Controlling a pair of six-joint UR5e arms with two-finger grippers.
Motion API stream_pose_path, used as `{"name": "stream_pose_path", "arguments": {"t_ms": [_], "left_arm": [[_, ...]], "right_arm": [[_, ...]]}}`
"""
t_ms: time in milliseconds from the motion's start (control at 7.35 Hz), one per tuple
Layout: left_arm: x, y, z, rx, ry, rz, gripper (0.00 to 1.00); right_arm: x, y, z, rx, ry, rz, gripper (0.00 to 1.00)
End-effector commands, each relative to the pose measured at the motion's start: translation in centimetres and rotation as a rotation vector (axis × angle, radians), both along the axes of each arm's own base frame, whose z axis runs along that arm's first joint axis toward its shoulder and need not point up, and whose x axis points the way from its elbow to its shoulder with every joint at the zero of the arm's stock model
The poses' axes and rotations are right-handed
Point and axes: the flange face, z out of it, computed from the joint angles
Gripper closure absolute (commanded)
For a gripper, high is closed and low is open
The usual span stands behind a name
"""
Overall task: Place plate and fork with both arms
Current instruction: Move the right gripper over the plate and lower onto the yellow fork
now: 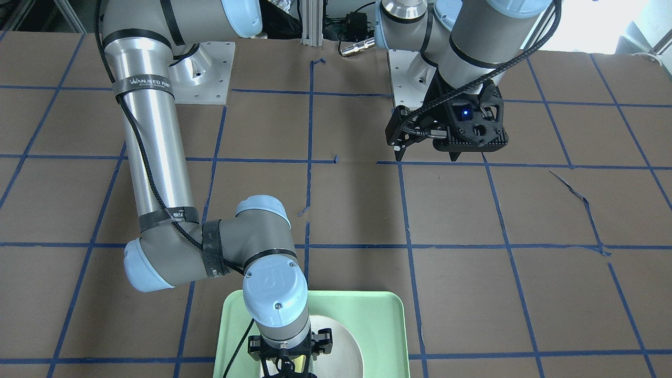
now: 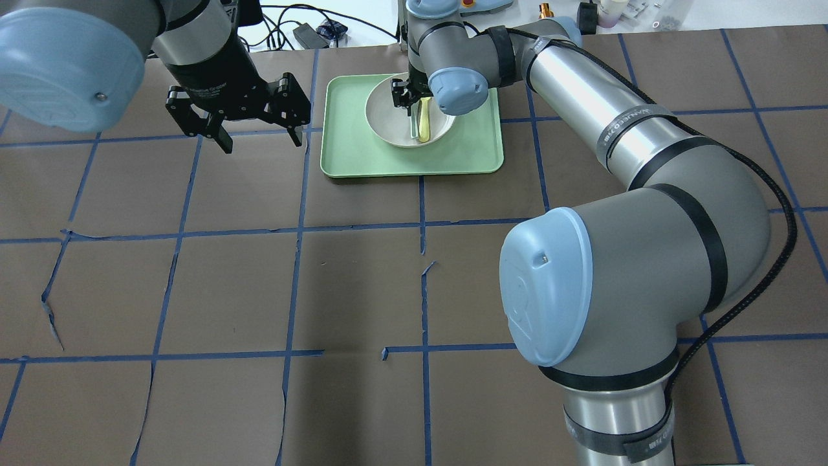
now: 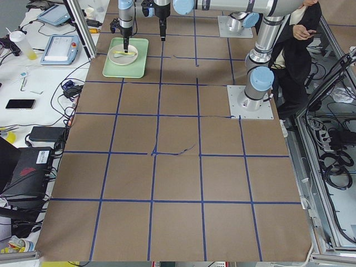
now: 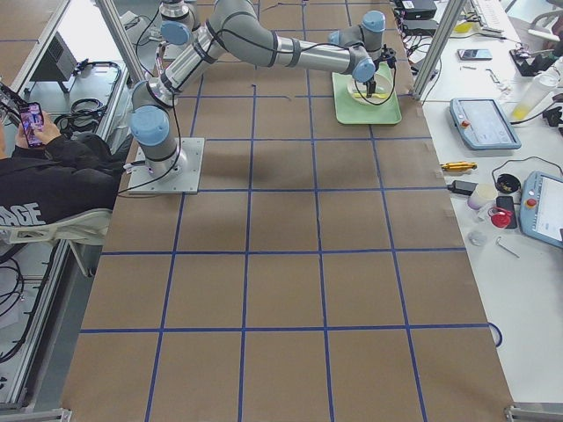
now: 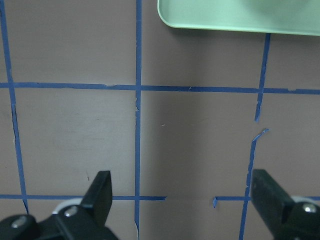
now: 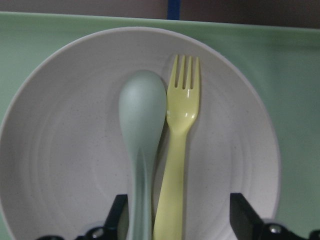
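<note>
The brown table (image 2: 226, 291), gridded with blue tape, carries a mint-green tray (image 2: 479, 162) at its far edge. On the tray sits the off-white, faintly speckled round plate (image 6: 60, 150). In it lies the pale-yellow glossy fork (image 6: 177, 150), just right of a grey-green spoon (image 6: 142, 125) and parallel to it. The fork's long axis runs near to far, with the tines away from the robot. The right gripper (image 6: 179, 212) hangs over both handles, its fingers apart and straddling them. The left gripper (image 5: 181, 185) is over bare table left of the tray, fingers wide apart.

Off-white plate (image 6: 60, 150), poss. speckled; yel. fork (image 6: 181, 110); grey-grn spoon (image 6: 142, 105); mint tray (image 6: 295, 100).
</note>
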Motion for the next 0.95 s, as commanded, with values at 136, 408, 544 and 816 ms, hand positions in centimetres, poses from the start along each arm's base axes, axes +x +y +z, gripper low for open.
{"name": "stream_pose_path", "arguments": {"t_ms": [136,408,544,816], "left_arm": [[0.1,-0.2,-0.1,-0.004,0.001,0.002,0.00],[0.1,-0.2,-0.1,-0.007,0.001,0.002,0.00],[0.1,-0.3,-0.2,-0.005,0.001,0.002,0.00],[0.1,-0.3,-0.2,-0.004,0.001,0.002,0.00]], "right_arm": [[0.5,-0.3,-2.4,0.008,0.004,0.022,0.41],[0.5,-0.5,-2.8,0.005,0.009,0.021,0.41],[0.5,-0.5,-3.1,0.005,0.014,0.022,0.45],[0.4,-0.5,-2.5,-0.003,0.020,0.020,0.51]]}}
